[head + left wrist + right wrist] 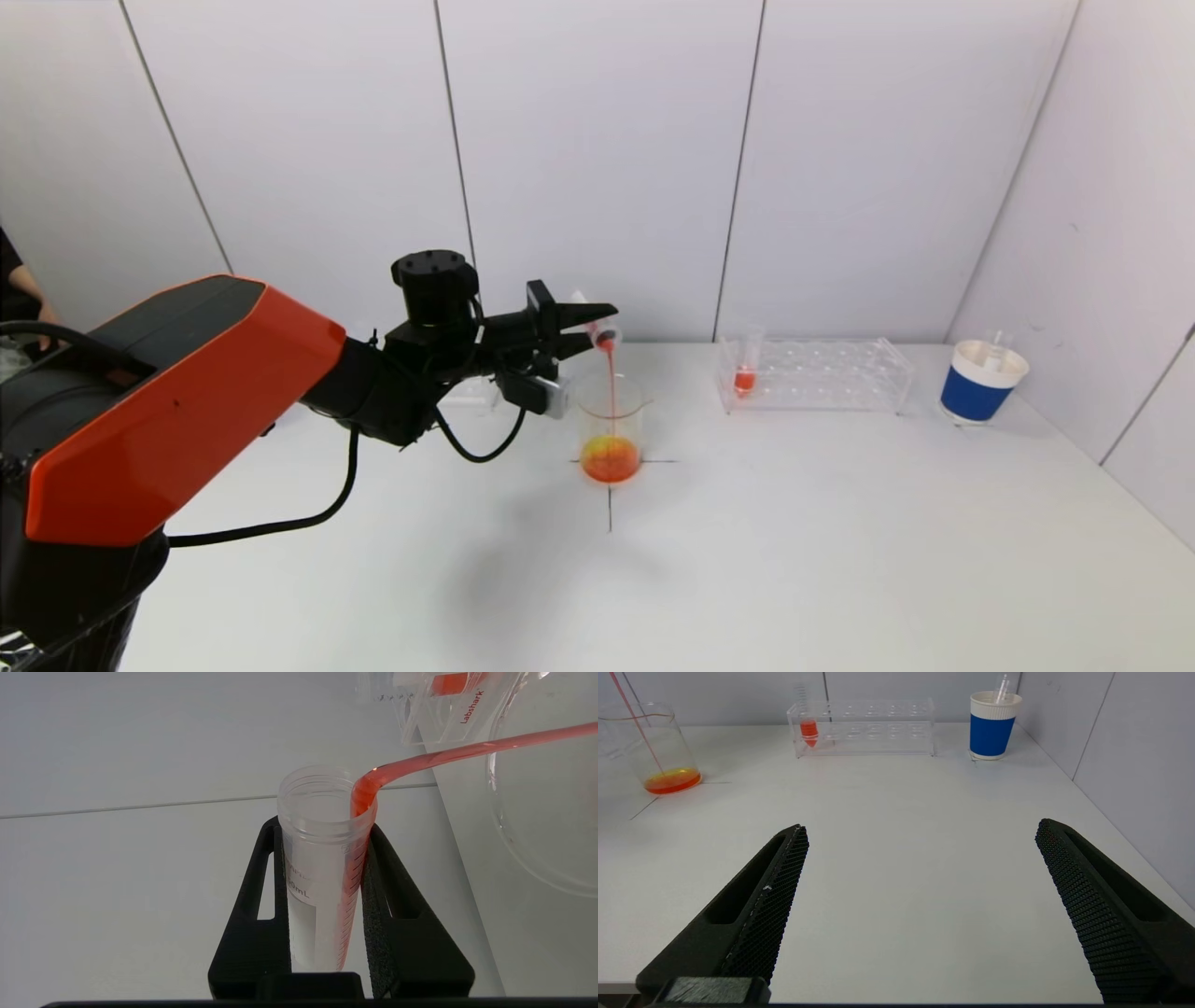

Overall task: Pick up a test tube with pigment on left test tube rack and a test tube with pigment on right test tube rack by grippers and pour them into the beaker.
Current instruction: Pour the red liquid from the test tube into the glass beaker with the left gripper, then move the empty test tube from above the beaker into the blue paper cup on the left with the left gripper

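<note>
One test tube (322,868), pinched by the left tool (327,812), pours into one beaker (611,425); right tool (920,858) spread.

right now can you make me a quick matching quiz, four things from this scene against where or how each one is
Things:
1. left hand
2. right hand
3. beaker
4. blue cup

States:
A. open above the bare table
B. catching a red stream, orange liquid at its bottom
C. shut on a tilted tube
D. standing to the right of the rack

Pairs: 1-C, 2-A, 3-B, 4-D
</note>
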